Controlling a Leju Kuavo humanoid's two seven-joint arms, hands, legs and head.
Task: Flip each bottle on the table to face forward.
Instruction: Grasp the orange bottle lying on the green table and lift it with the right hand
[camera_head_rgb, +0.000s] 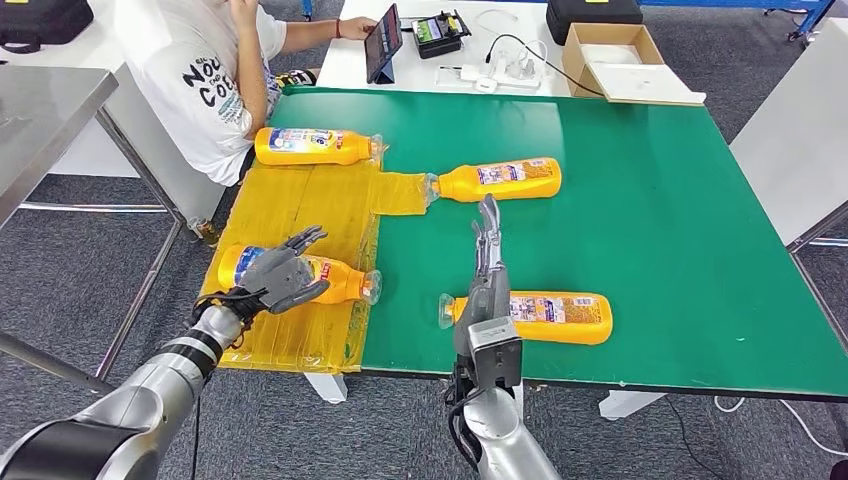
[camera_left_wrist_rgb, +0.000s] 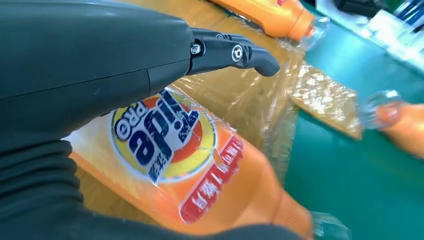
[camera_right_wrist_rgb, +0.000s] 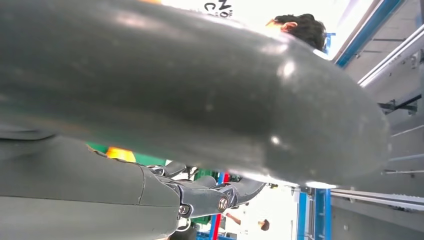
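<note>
Several orange detergent bottles lie on their sides on the green table (camera_head_rgb: 660, 200). The near-left bottle (camera_head_rgb: 343, 281) lies under my left hand (camera_head_rgb: 278, 276), whose spread fingers reach over its body without closing round it. The left wrist view shows this bottle (camera_left_wrist_rgb: 200, 175) with its round blue-and-yellow label facing up, below my left hand (camera_left_wrist_rgb: 100, 65). My right hand (camera_head_rgb: 487, 275) stands edge-on with straight fingers, above the cap end of the near-right bottle (camera_head_rgb: 560, 317). Two more bottles lie farther back, one at the left (camera_head_rgb: 315, 146) and one in the middle (camera_head_rgb: 505, 180).
Yellow tape (camera_head_rgb: 300, 205) covers the table's left part. A person in a white shirt (camera_head_rgb: 215, 80) sits at the far left corner. Behind the table are a tablet (camera_head_rgb: 384, 42), cables and a cardboard box (camera_head_rgb: 610, 55). A metal table (camera_head_rgb: 45, 115) stands to the left.
</note>
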